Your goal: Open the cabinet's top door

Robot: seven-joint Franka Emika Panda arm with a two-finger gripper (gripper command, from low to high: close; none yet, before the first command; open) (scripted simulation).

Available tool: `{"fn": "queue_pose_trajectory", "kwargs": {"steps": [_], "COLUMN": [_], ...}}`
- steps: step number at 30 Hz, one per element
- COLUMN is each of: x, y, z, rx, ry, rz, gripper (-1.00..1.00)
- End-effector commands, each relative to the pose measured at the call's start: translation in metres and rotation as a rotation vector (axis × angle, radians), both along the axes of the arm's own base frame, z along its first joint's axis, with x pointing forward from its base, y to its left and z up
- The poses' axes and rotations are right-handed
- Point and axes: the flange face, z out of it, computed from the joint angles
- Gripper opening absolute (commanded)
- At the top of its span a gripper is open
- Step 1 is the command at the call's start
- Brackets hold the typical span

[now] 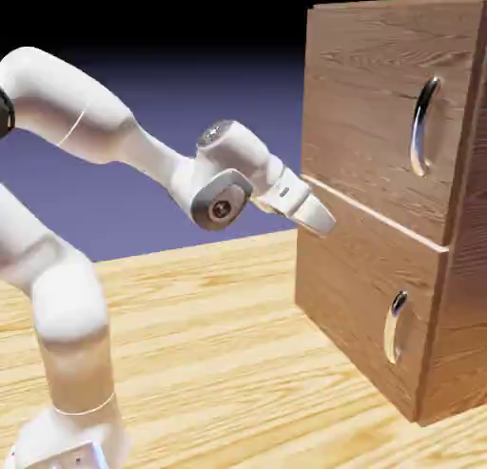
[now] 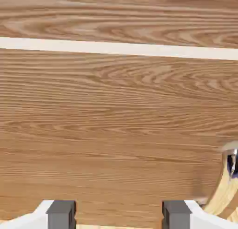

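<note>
Table [image 1: 209, 362]: light yellow wood top, streaked grain, spanning lower part of exterior view. Far edge slanting, higher toward exterior view's right, meeting cabinet side. Cabinet [image 1: 361, 258]: brown wood-grain, upright, standing directly on tabletop at exterior view's right, near bottom corner toward camera. White robot base [image 1: 71, 443]: at exterior view's lower left, well apart from cabinet. Hand view: narrow pale tabletop strip along bottom edge.
</note>
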Motion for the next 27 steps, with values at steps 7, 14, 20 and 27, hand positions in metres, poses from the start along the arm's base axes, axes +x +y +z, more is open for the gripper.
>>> {"fn": "queue_pose_trajectory", "kwargs": {"steps": [7, 14, 20, 27], "x": [-0.002, -0.009, -0.016, -0.021], "y": [0.010, 0.010, 0.001, -0.019], "z": [0.052, 0.096, 0.125, 0.148], "rx": [-0.327, -0.676, -0.990, -1.370], "ry": [-0.133, -0.262, -0.355, -0.430], "rz": [0.288, 0.520, 0.675, 0.807], "gripper": [0.00, 0.00, 0.00, 0.00]}}
